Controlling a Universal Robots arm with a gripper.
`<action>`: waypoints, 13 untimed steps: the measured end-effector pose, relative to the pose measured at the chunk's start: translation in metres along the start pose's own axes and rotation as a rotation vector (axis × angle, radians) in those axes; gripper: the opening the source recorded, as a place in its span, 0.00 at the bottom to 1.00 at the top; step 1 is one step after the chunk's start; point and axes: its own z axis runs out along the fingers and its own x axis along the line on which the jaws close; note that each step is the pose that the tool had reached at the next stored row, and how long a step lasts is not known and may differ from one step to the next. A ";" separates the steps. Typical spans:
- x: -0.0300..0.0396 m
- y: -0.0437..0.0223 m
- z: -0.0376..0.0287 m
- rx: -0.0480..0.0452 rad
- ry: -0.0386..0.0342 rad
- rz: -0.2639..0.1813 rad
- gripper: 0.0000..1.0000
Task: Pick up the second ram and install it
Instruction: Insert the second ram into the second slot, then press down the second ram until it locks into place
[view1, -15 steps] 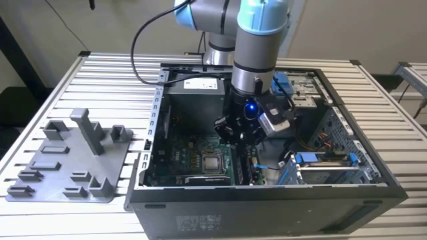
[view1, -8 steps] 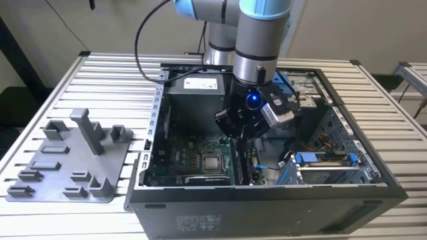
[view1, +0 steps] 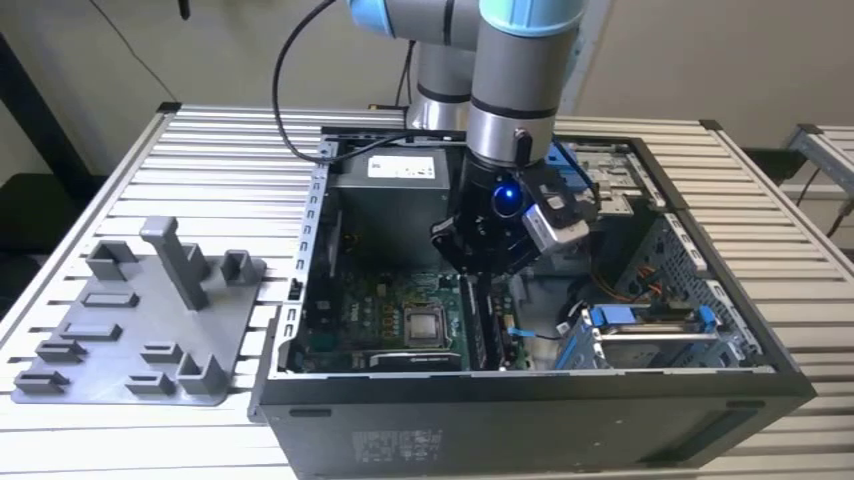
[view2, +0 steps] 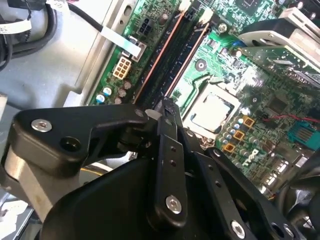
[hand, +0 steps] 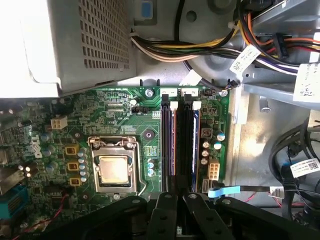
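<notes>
My gripper (view1: 483, 258) is down inside the open computer case (view1: 534, 400), over the green motherboard (hand: 115, 105). Two long black memory slots run side by side next to the processor socket (hand: 114, 169). The second ram (hand: 192, 145), a dark board with a blue edge, lies in the slot farther from the socket. In both wrist views the gripper (hand: 178, 196) (view2: 166, 107) is shut, its fingertips together over the near end of the two slots. Whether the tips touch the ram is hidden by the fingers.
A grey plastic fixture (view1: 147, 320) with upright blocks lies on the slatted table at the exterior view's left. Inside the case are the power supply box (hand: 75, 40), bundled cables (hand: 200, 50) and a blue drive bay (view1: 641, 325) at the exterior view's right.
</notes>
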 end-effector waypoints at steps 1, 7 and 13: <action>0.0000 0.0000 0.0000 -0.0002 0.0000 0.000 0.11; 0.0000 0.0000 0.0000 -0.0013 0.0000 0.000 0.11; 0.0000 0.0000 -0.0001 -0.0023 0.0001 0.000 0.11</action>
